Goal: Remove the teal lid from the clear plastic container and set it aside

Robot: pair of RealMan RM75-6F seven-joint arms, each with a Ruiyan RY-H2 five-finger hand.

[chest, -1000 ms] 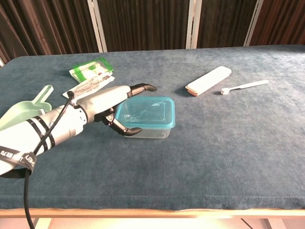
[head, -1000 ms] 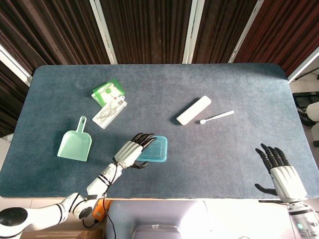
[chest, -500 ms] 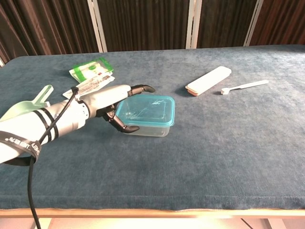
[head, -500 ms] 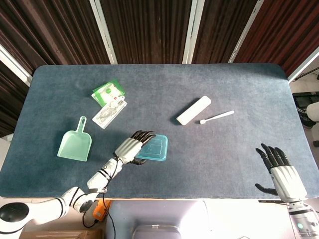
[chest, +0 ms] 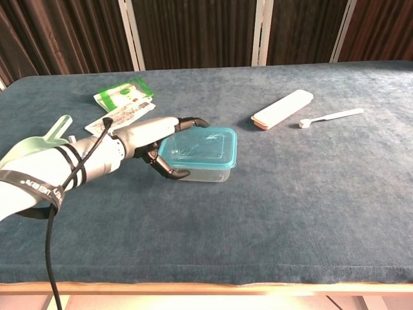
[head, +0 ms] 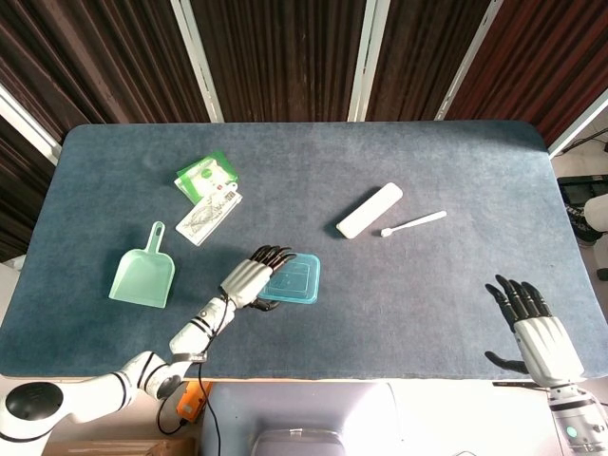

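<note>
Since the teal lid [chest: 199, 148] looks light and bendy, I'd peel it at a corner. Left hand [chest: 152, 142] straddles the container [chest: 205, 173] edge with spread fingers, gripping nothing yet; right hand [head: 535, 331] sits open, empty.

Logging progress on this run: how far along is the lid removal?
Done: left hand has reached the clear container. In hand: its fingers sit at the teal lid edge; a firm grip isn't clear. Left: lift the lid off, set it aside. Right hand idle, open.

A desk [head: 437, 190] covered in blue-grey felt fills the middle. Toward twelve o'clock, behind its far edge, stands a wall of dark brown ribbed panels [head: 275, 57] split by slanted white strips [head: 366, 57]. Light falls evenly.
</note>
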